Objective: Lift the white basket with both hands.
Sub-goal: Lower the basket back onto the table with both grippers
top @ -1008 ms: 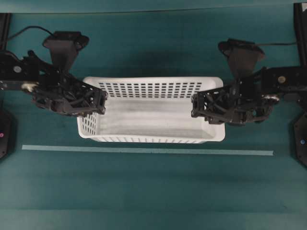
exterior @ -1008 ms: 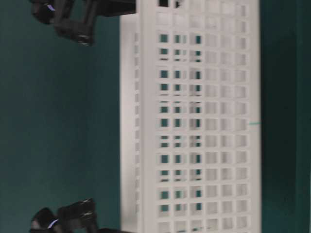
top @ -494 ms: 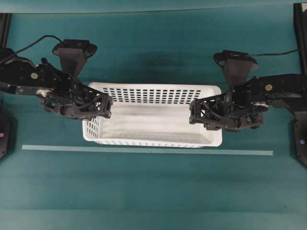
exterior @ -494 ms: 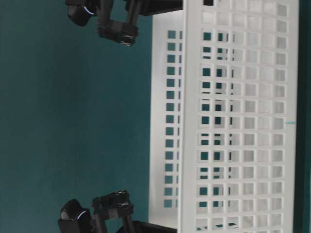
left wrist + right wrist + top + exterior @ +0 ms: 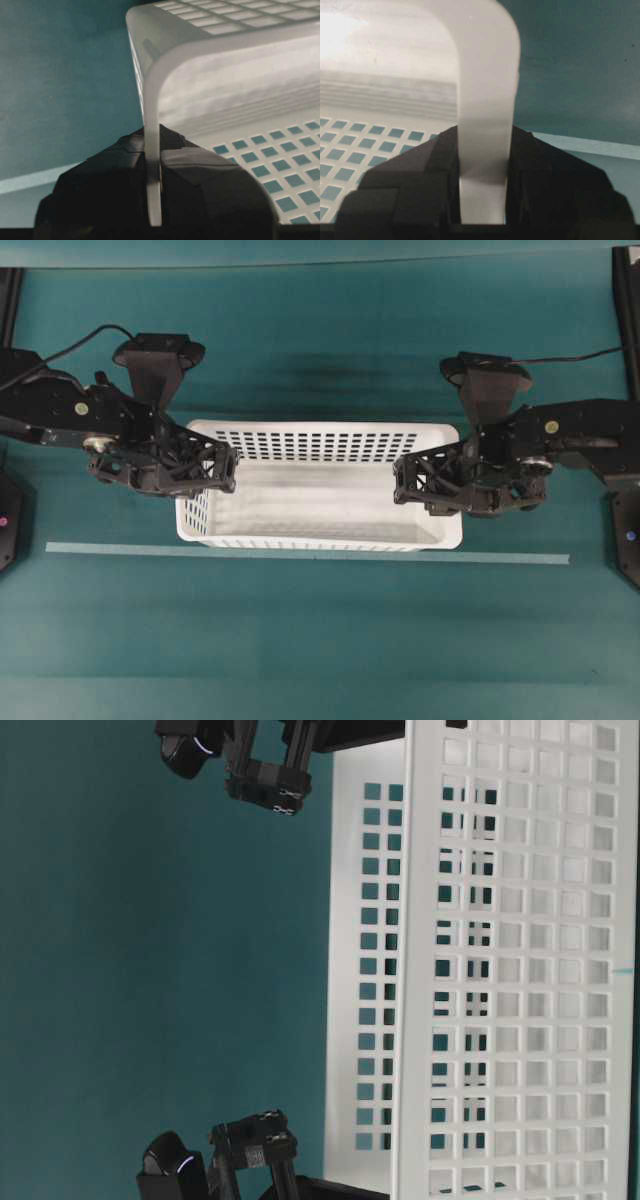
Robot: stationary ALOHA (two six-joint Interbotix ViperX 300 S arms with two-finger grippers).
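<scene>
Both grippers, left [image 5: 222, 468] and right [image 5: 405, 483], are clamped on opposite basket [image 5: 320, 502] rims (end walls); an even, level raise is advised.

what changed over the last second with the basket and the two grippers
The white basket looks smaller in the overhead view and has shifted right in the table-level view, so it appears to be sinking; the left gripper and right gripper moved with it. Unchanged: both grippers remain clamped on the basket's end rims, nothing released, and the pale strip on the table stays put.
</scene>
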